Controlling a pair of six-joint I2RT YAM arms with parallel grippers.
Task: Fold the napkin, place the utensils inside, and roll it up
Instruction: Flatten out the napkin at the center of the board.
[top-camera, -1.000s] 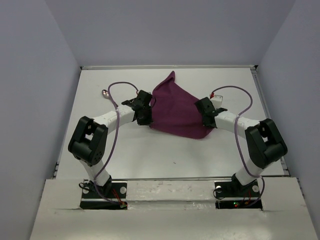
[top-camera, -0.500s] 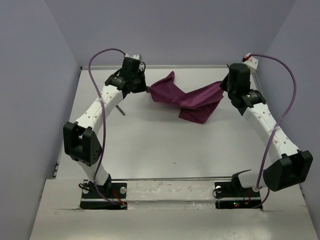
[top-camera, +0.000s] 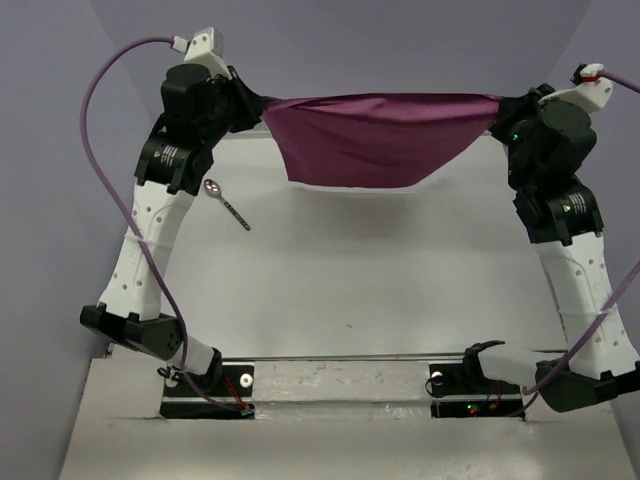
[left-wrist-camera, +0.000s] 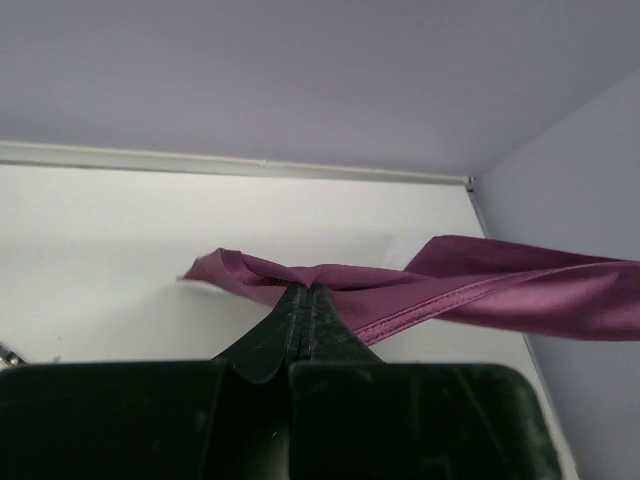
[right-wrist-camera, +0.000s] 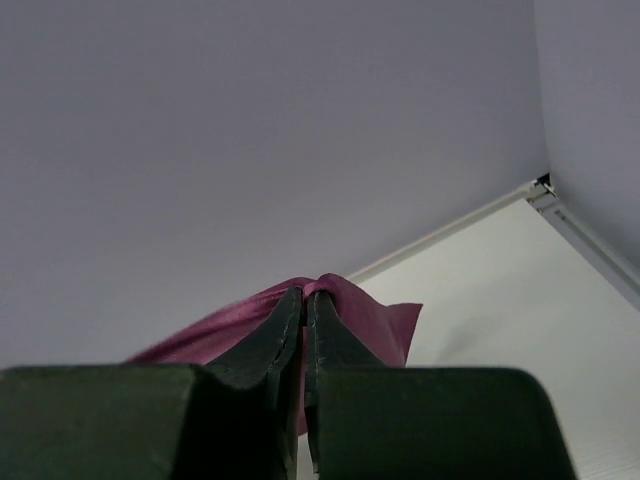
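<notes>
The plum-purple napkin hangs stretched in the air between both arms, high over the back of the table, its lower edge sagging. My left gripper is shut on the napkin's left corner. My right gripper is shut on its right corner. One of the utensils, a grey metal spoon, lies on the table at the back left, below the left arm and apart from the cloth. No other cutlery shows.
The white table is walled by pale lilac panels on the left, back and right. Purple cables loop from both wrists. The arm bases sit at the near edge.
Both arms have risen and spread apart, lifting the napkin off the table and pulling it taut in the air. The spoon, earlier partly hidden by the left arm, now shows in full.
</notes>
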